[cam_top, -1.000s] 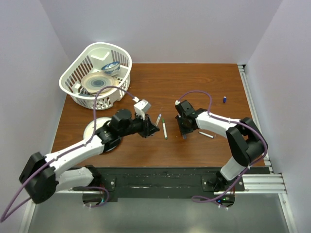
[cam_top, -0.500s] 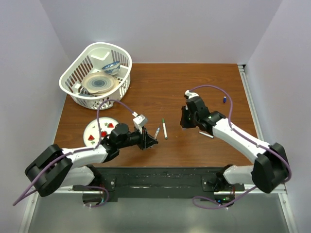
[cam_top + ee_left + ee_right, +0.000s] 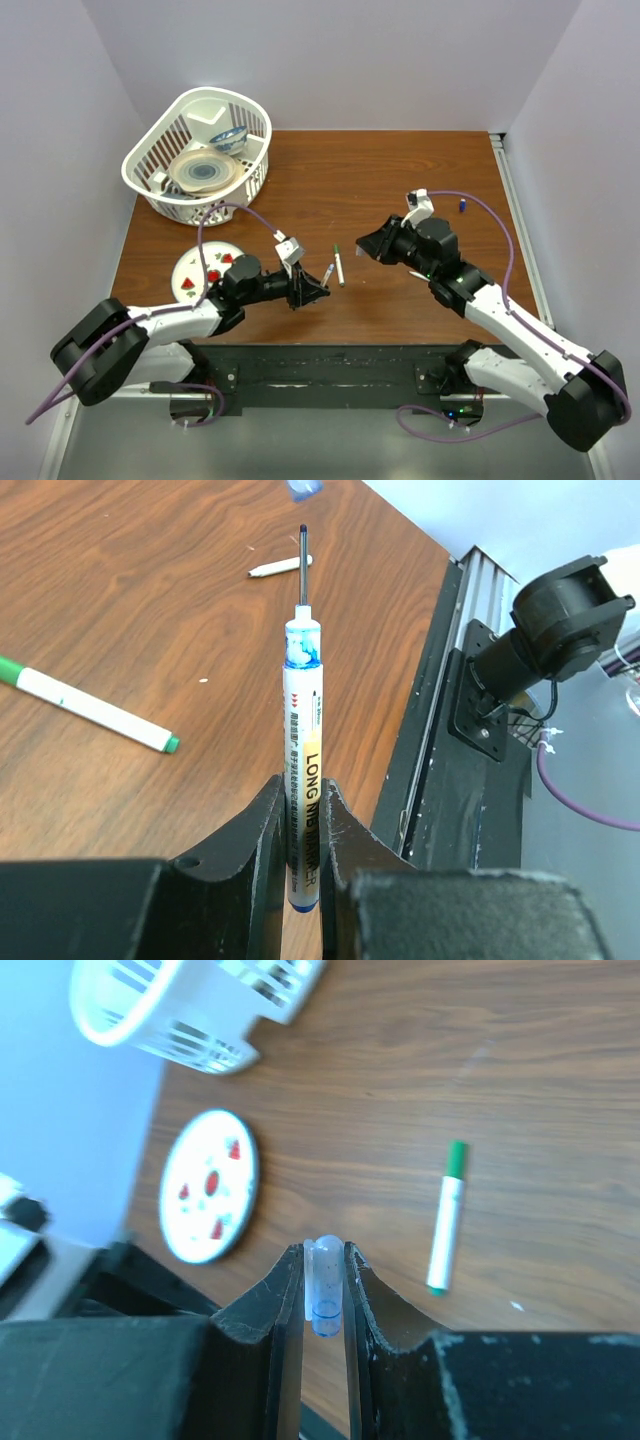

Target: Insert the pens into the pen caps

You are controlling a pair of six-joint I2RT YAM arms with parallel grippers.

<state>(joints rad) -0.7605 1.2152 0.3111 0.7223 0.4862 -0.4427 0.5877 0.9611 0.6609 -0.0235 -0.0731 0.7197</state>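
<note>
Pen point(image 3: 303, 740): a white marker, clamped by its rear half in the closed left gripper point(image 3: 312, 288), low at centre frame in the top view. Its thin dark nib points up and right, off the table.
Cap point(image 3: 323, 1295): a small pale stub pinched in the closed right gripper point(image 3: 365, 247), just right of centre. Which end is its mouth cannot be told.
Change: a second ago the right gripper was down at the table. It has since risen and turned to face left, while the left arm drew the pen toward the lower frame.
Meaning: nib and cap now face each other across a gap, not touching. Joining them looks like the step at hand, with the line-up not yet made.
Green pen point(image 3: 338, 265): flat on the table just beside the held pen, between the grippers. Its green end looks like a fitted cap, but it is too small to be sure.
Third pen point(image 3: 278, 568): lies beyond the nib in the left wrist view; the right arm partly hides it from above.
Blue cap point(image 3: 462, 204): upper right, well apart, near the right edge of the table point(image 3: 400, 170).
Edges: the front edge runs just below the left gripper.
Open room: wood shows across the upper centre. The basket point(image 3: 195, 150) at upper left stands well apart; the plate point(image 3: 205, 270) is partly covered by the left arm.
Risk: a drop while joining could knock the green pen.
</note>
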